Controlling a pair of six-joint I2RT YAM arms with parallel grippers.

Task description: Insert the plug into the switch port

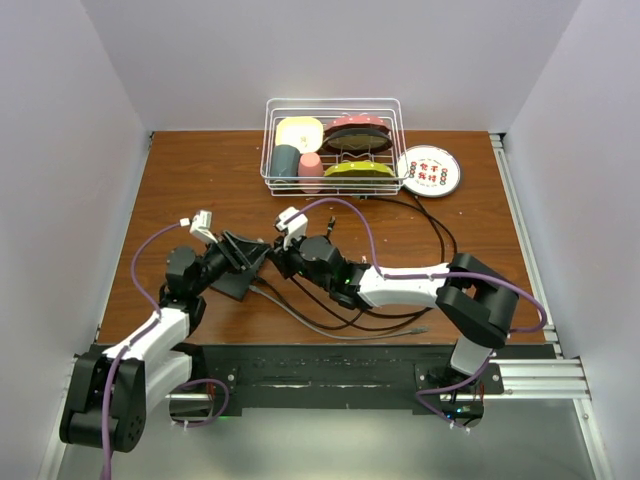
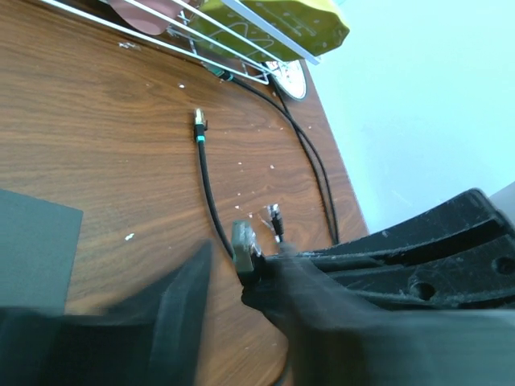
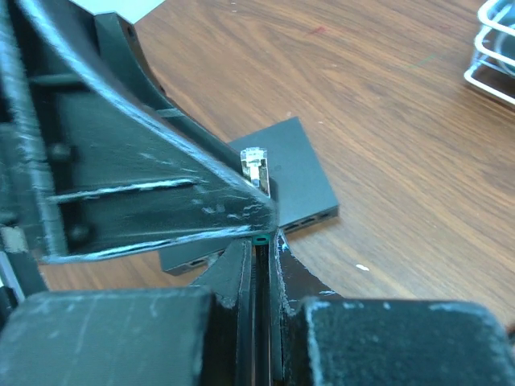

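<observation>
The switch (image 3: 299,165) is a flat black box lying on the wooden table, with its row of sockets (image 3: 310,219) along the edge that faces my right gripper; it also shows as the switch (image 1: 232,286) and the switch (image 2: 32,249). My right gripper (image 3: 261,241) is shut on the plug's teal boot, and the clear plug (image 3: 256,169) sticks up just beyond its tips, above the switch. My left gripper (image 2: 229,277) stands open with bare wood showing in its gap, and the plug (image 2: 244,244) sits at the tip of its right finger. Both grippers meet tip to tip at the left gripper (image 1: 250,258) and right gripper (image 1: 284,262).
A white wire rack (image 1: 272,180) with cups and dishes stands at the back, with a round plate (image 1: 428,170) beside it. Loose black cables (image 1: 340,318) loop over the table; another plug with a teal boot (image 2: 199,127) lies free.
</observation>
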